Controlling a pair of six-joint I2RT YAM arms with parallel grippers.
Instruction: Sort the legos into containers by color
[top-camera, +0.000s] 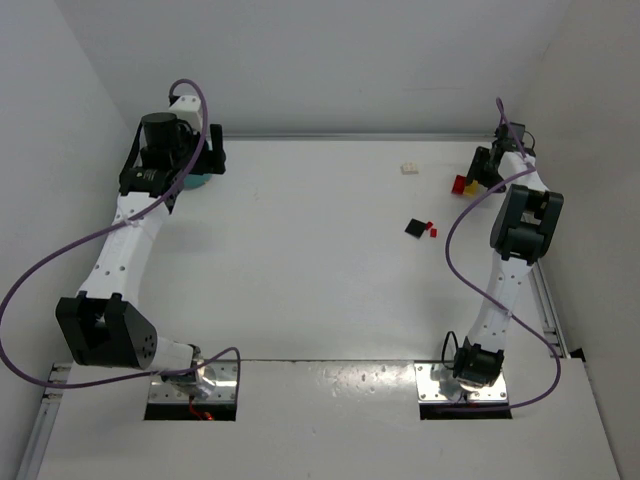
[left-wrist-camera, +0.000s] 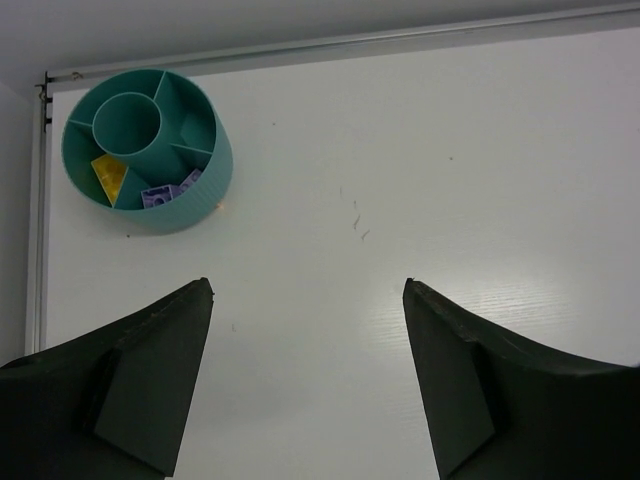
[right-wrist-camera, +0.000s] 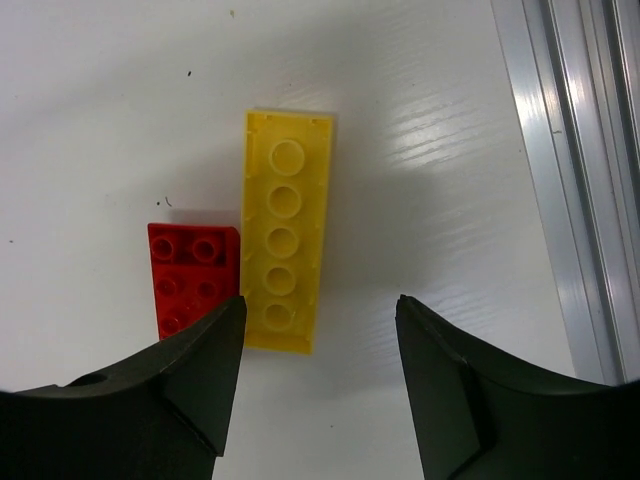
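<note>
Yellow lego (right-wrist-camera: 285, 243) perhaps between right tool's (right-wrist-camera: 318, 305) parted jaws; left tool (left-wrist-camera: 308, 290) wide, empty

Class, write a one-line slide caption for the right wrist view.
Open right gripper poised over a long yellow plastic brick lying beside a smaller red plastic brick.

Nothing legible shows in any view — no text, label, brand, number or sign. The undersides of the yellow brick (right-wrist-camera: 283, 245) and the red brick (right-wrist-camera: 195, 275) are too soft to show any lettering, and the teal bowl (left-wrist-camera: 212, 185) has a plain wall.
</note>
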